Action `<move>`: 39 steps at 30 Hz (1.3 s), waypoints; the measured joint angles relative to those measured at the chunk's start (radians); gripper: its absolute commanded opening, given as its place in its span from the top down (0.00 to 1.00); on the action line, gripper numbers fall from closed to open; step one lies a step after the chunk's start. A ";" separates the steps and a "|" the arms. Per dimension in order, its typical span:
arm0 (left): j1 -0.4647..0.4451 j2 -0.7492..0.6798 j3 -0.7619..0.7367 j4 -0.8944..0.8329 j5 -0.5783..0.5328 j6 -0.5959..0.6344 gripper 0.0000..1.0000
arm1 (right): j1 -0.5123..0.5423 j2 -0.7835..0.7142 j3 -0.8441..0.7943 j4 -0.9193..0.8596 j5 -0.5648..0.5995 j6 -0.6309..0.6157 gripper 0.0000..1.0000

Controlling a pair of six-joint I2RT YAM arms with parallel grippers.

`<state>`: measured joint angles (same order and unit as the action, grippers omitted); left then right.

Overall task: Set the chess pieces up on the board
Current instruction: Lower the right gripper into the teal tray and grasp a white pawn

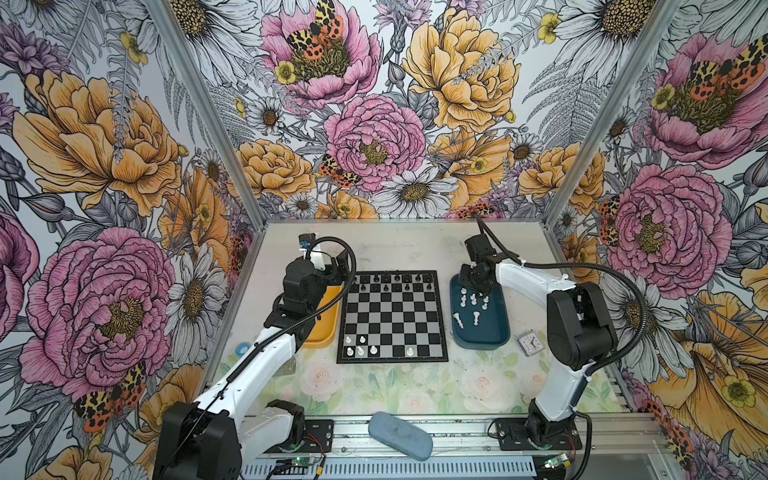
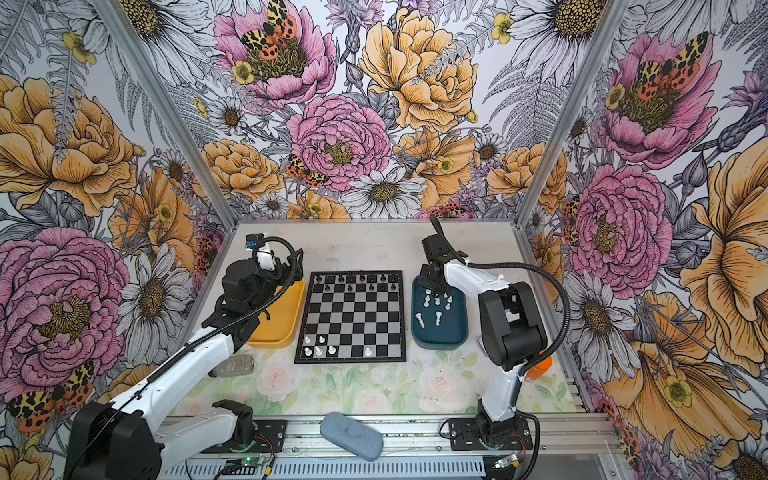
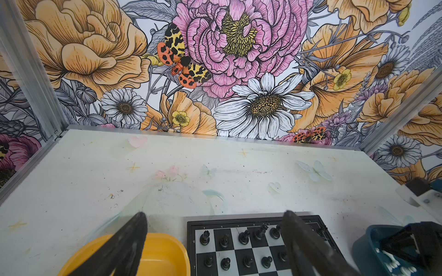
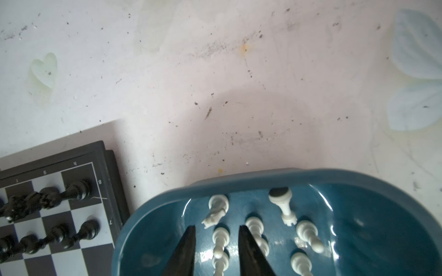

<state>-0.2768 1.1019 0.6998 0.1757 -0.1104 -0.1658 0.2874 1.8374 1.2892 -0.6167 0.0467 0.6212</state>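
The board (image 1: 392, 318) (image 2: 353, 318) lies mid-table, black chessmen (image 1: 390, 280) (image 3: 244, 237) filling its two far rows. Several white chess pieces (image 1: 360, 350) (image 2: 319, 350) stand near its front left corner. More white pieces (image 1: 473, 299) (image 2: 436, 299) are in the blue tray (image 1: 482, 343) (image 4: 239, 181). My right gripper (image 1: 482, 293) (image 4: 217, 229) is down in that tray, open, its fingers either side of a standing white pawn (image 4: 221, 235) with a gap on both sides. My left gripper (image 1: 334, 268) (image 3: 214, 213) hangs wide open and empty over the yellow tray.
A yellow tray (image 1: 324, 332) (image 3: 162, 251) with nothing in view inside sits left of the board, under the left arm. A small clock (image 1: 528, 344) lies right of the blue tray. A blue-grey pouch (image 1: 400, 434) rests on the front rail. A knight (image 4: 216, 210) and a rook (image 4: 283, 203) lie toppled in the tray.
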 measured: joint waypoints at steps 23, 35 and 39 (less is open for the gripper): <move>0.000 0.007 0.000 0.000 0.000 0.000 0.11 | 0.000 0.042 0.004 0.000 -0.018 0.018 0.67; 0.000 0.007 0.000 0.000 0.000 0.000 0.11 | 0.000 0.056 0.023 0.004 -0.018 0.018 0.67; 0.000 0.007 0.000 0.000 0.000 0.000 0.11 | 0.000 0.057 0.023 0.004 -0.018 0.018 0.68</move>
<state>-0.2768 1.1091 0.6998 0.1753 -0.1104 -0.1658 0.2874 1.8942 1.3125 -0.6125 0.0288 0.6395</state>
